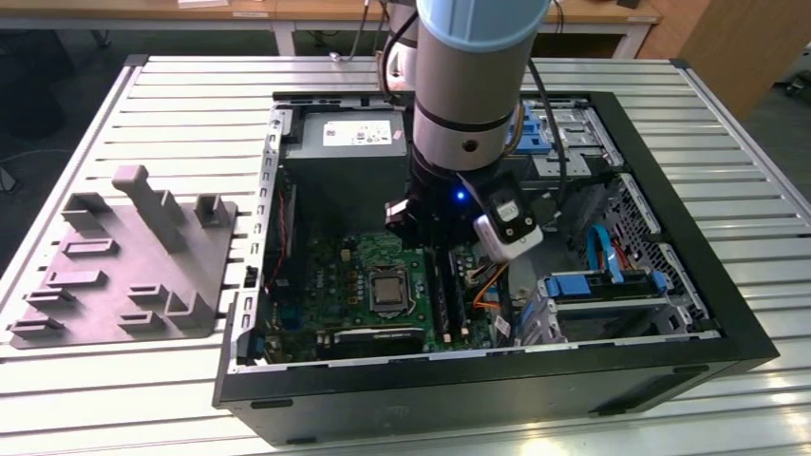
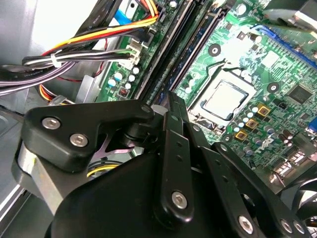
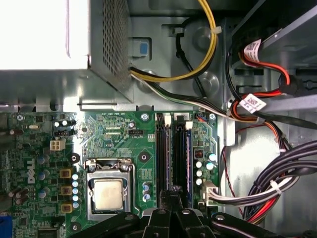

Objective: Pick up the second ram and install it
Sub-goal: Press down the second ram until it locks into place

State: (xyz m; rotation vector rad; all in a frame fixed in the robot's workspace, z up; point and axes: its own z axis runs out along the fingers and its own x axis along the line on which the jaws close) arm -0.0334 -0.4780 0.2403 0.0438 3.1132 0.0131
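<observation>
My gripper (image 1: pixel 428 236) hangs inside the open computer case (image 1: pixel 659 370), low over the green motherboard (image 1: pixel 355 258). In both wrist views its tip (image 3: pixel 174 194) (image 2: pixel 171 101) sits right at one end of the black socket rails (image 3: pixel 164 158). The second ram (image 3: pixel 188 158), a dark blue-green stick seen edge-on, stands in line with those rails; its bluish strip (image 2: pixel 195 49) runs away from the tip. I cannot make out whether the gripper has hold of it or merely rests at its end.
The processor socket (image 3: pixel 109 193) lies beside the rails. Bundled cables (image 3: pixel 267 188) and a white connector (image 3: pixel 210 191) crowd the other side, with the grey power supply (image 1: pixel 345 142) over on the processor's side. A grey fixture plate (image 1: pixel 127 266) lies outside the case at the exterior view's left.
</observation>
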